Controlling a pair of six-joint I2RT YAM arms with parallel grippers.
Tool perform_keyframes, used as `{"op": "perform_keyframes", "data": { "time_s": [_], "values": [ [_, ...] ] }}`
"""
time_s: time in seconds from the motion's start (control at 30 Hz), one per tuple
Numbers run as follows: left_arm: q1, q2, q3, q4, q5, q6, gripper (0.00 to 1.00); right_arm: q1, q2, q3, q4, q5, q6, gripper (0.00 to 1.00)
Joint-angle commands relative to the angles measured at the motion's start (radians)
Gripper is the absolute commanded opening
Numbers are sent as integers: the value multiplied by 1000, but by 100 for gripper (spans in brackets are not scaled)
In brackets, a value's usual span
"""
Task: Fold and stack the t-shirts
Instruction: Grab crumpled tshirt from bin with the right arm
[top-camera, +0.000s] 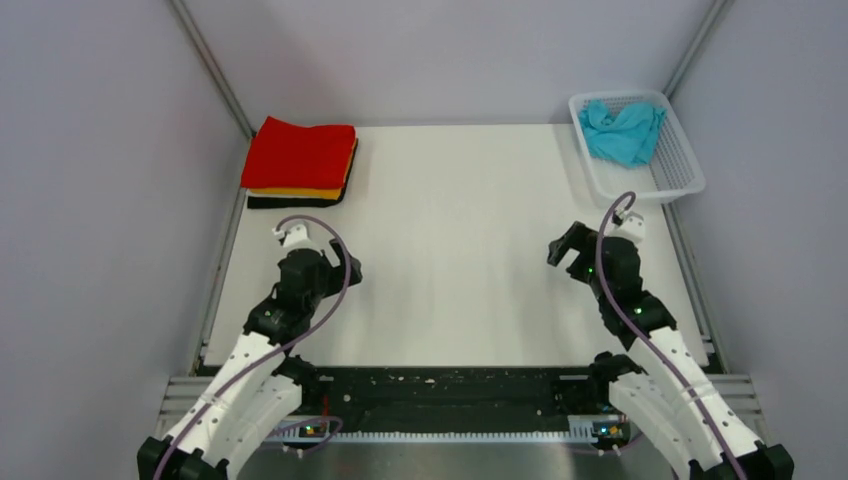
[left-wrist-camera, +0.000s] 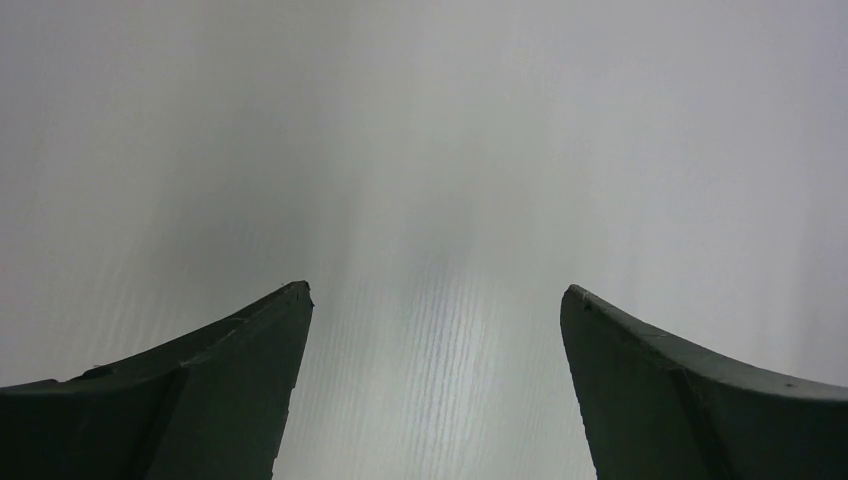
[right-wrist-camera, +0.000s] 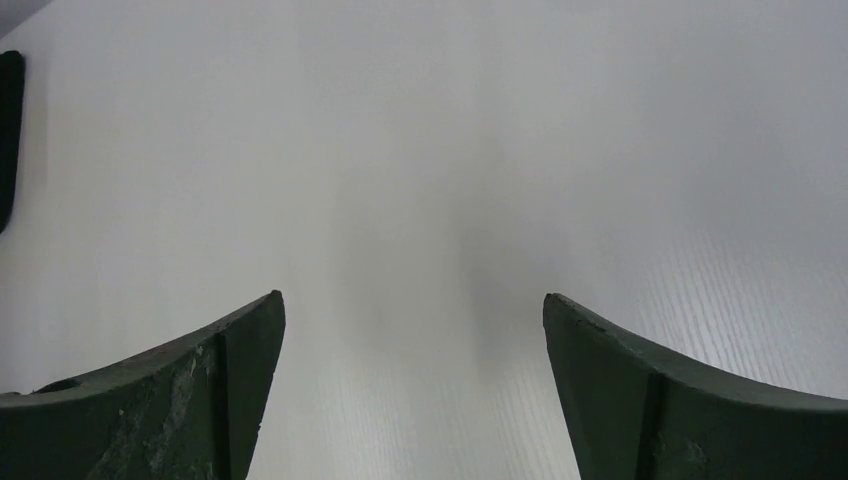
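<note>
Four folded t-shirts lie stacked at the table's back left: a red one on top, an orange one under it, then a white one, and a black one at the bottom. A turquoise t-shirt lies crumpled in the white mesh basket at the back right. My left gripper hovers open over bare table near the front left, well short of the stack. My right gripper is open near the front right, below the basket. Both wrist views show the left gripper and right gripper with fingers spread wide and only white tabletop between them.
Grey walls close in the table on the left, right and back, with metal rails along the sides. A black strip runs along the near edge between the arm bases. A dark shape sits at the right wrist view's left edge.
</note>
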Motion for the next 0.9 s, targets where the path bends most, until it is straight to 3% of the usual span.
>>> {"op": "perform_keyframes", "data": {
  "time_s": [0.0, 0.2, 0.33, 0.53, 0.87],
  "values": [
    [-2, 29, 53, 94, 41, 9, 99, -5, 86, 132, 115, 90, -50, 99],
    [-3, 103, 109, 154, 12, 43, 99, -27, 407, 374, 196, 293, -165, 99],
    [-2, 165, 149, 145, -25, 79, 99, -175, 662, 617, 190, 143, -145, 99],
    [-2, 246, 151, 162, -123, 90, 99, -355, 1100, 998, 189, 123, -92, 99],
    [0, 388, 180, 231, -150, 110, 99, -445, 1722, 1619, 195, -27, 60, 99]
  ]
}}
